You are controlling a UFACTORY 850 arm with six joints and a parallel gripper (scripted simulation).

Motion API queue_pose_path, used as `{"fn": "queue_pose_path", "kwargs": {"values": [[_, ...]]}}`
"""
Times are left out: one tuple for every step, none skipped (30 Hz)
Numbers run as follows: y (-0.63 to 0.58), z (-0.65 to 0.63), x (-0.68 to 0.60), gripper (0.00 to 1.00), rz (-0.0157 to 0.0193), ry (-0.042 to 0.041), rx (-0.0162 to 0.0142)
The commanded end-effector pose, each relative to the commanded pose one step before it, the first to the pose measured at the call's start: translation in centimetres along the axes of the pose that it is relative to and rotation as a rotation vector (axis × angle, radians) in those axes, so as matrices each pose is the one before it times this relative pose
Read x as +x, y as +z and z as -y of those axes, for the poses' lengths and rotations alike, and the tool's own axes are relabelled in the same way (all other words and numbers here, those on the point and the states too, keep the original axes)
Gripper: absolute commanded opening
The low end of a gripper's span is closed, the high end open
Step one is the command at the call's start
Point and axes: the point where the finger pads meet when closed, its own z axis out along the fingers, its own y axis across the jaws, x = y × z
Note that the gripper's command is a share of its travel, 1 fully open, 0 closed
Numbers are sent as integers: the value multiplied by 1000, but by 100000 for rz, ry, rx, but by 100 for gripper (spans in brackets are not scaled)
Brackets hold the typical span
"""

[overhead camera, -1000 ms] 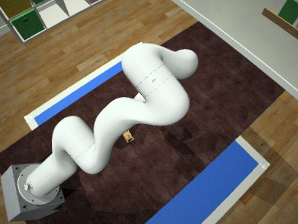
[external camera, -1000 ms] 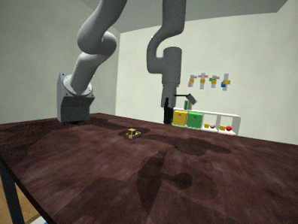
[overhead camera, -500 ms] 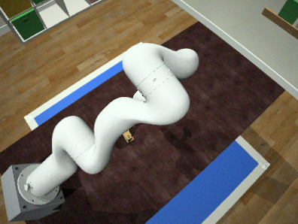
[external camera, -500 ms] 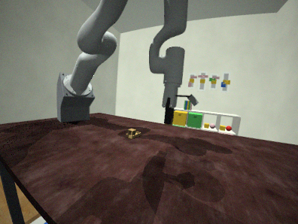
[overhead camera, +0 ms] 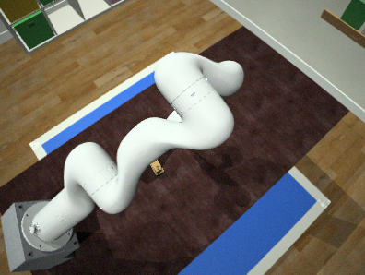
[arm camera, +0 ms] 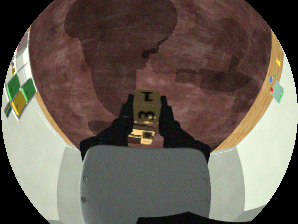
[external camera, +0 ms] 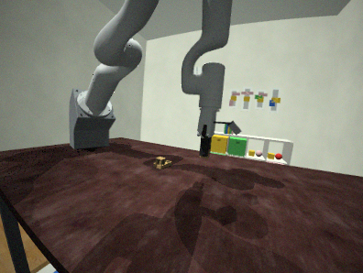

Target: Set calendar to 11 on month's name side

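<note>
My gripper (external camera: 204,153) (arm camera: 146,103) is shut on a tan number cube (arm camera: 147,104), low above the table. The wrist view shows a dark 1 and a 3 on two of its faces, the 1 turned sideways. The small tan calendar (overhead camera: 157,168) (external camera: 160,163), a tray with the other cube on it, rests on the table, left of the gripper in the exterior view. Its digits are too small to read there. Gold parts show just below the held cube in the wrist view, partly hidden. The arm hides the gripper in the top view.
The dark red table top (overhead camera: 286,88) (external camera: 115,202) carries the arm's grey base (overhead camera: 41,231) (external camera: 92,130) at one end. Arm shadows fall across it. Shelves with coloured boxes (external camera: 236,146) stand beyond the table.
</note>
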Motion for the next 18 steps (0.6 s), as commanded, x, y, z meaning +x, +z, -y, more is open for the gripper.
{"fn": "queue_pose_path", "kwargs": {"values": [[2007,5,123,29,-469,61,7],[477,0,4,29,0,0,0],[482,0,4,29,0,0,0],[0,0,0,29,0,0,0],[0,0,0,29,0,0,0],[482,0,4,29,0,0,0],[477,0,4,29,0,0,0],[466,0,4,29,0,0,0],[450,0,4,29,0,0,0],[427,0,3,29,0,0,0],[399,0,3,29,0,0,1],[366,0,3,29,0,0,1],[330,0,3,29,0,0,-1],[288,0,2,29,0,0,0],[244,0,2,29,0,0,0],[198,0,1,29,0,0,0],[154,0,2,29,0,0,-1],[110,0,1,29,0,0,0]]}}
